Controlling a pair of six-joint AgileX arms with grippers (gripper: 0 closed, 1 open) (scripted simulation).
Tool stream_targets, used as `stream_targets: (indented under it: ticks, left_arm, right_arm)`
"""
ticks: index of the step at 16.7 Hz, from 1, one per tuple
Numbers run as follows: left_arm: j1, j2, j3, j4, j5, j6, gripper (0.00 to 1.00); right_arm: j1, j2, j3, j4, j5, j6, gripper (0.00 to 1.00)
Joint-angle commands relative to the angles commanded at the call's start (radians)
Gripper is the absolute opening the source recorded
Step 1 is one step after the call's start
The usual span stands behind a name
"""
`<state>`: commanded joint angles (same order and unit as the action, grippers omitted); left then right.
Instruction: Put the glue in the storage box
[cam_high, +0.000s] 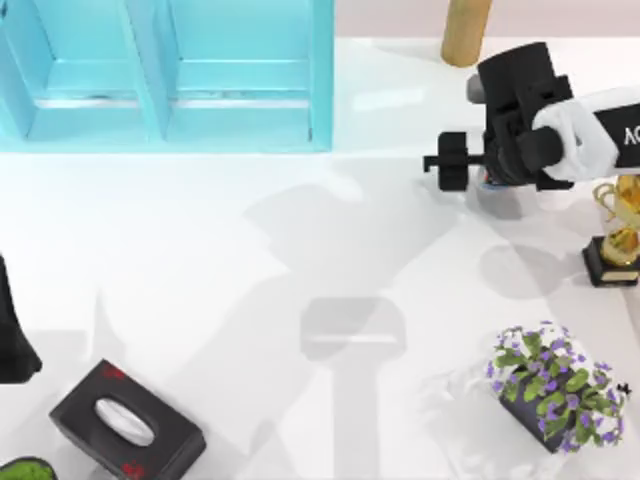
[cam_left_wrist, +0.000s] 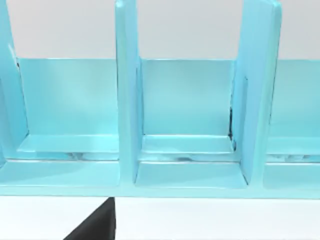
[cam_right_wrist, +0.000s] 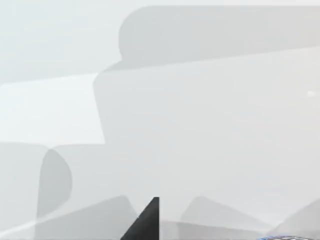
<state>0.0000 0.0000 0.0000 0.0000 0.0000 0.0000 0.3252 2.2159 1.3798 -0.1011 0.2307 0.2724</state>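
Storage box: turquoise, smooth hard walls, upright dividers forming open compartments, set at the table's far left; cut off by the top view's upper edge. Compartments bare in the left wrist view.

Table: glossy white, crossed by soft grey shadows.

Right arm: black and white, reaching in from the right edge at the far right of the table. Right gripper black, pointing down, low over the tabletop; grip state not determinable (seen from above only).

Left arm: parked at the left edge, mostly out of frame; grip state likewise not determinable.

Potted plant: green leaves, purple flowers, dark pot, near right.

Tissue box: black, rectangular, oval slot, near left.

Trophy: gold, black base, partly cut off at the right edge, just beside the arm.

Wooden cylinder: far edge, top cropped.

Glue: almost wholly hidden under the right gripper's body; only a sliver of red and blue visible. Not in the storage box; well apart from it. Held or merely covered: cannot tell.
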Motion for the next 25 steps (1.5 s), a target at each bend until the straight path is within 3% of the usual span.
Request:
stream_targets:
  ticks: [7, 17, 25]
  left_arm:
    - [0.0, 0.0, 0.0, 0.0, 0.0, 0.0, 1.0]
    - [0.0, 0.0, 0.0, 0.0, 0.0, 0.0, 1.0]
    - [0.0, 0.0, 0.0, 0.0, 0.0, 0.0, 1.0]
  right_arm:
    - [0.0, 0.0, 0.0, 0.0, 0.0, 0.0, 0.02]
    - [0.002, -0.002, 0.002, -0.003, 0.0, 0.001, 0.0]
    - [0.001, -0.084, 0.105, -0.189, 0.001, 0.001, 0.0]
